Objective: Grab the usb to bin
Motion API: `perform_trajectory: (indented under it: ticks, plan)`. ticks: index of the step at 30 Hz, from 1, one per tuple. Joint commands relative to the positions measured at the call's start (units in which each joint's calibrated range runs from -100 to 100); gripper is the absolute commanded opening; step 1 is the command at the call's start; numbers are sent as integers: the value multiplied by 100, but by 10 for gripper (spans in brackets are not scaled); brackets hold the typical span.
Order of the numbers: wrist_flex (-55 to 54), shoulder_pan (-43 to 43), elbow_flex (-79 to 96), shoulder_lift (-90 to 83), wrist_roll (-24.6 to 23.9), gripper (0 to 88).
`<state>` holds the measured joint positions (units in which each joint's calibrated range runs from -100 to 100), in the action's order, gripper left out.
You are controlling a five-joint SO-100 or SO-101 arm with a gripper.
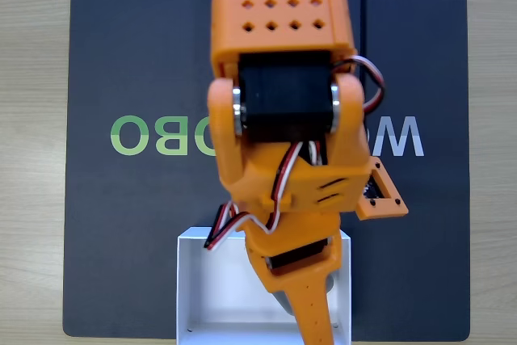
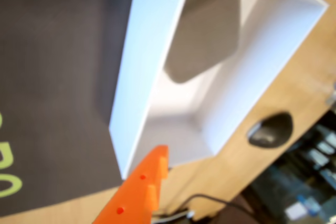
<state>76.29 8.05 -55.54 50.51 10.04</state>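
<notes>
In the wrist view the usb (image 2: 206,27), a flat grey rounded square, shows blurred inside the bin (image 2: 149,61), a white shallow box. It lies apart from my orange finger (image 2: 140,190), and I cannot tell whether it rests on the floor. In the fixed view my orange arm reaches down over the bin (image 1: 202,280), at the mat's near edge, and covers its right half. My gripper (image 1: 313,325) hangs over the bin, open and holding nothing.
The bin stands on a dark mat (image 1: 121,224) with green and white lettering, laid on a wooden table (image 1: 32,119). Beyond the bin in the wrist view lie a black rounded object (image 2: 270,130) and a cable (image 2: 205,200).
</notes>
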Motion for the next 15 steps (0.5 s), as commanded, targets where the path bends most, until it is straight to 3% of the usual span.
perform_trajectory:
  ticks: [1,9,15]
  plan:
    - [-65,37,-264,-536,-21,536]
    - [-545,147,784,-1893,-68,512]
    - [-859,273,2600,-4046,-610,279]
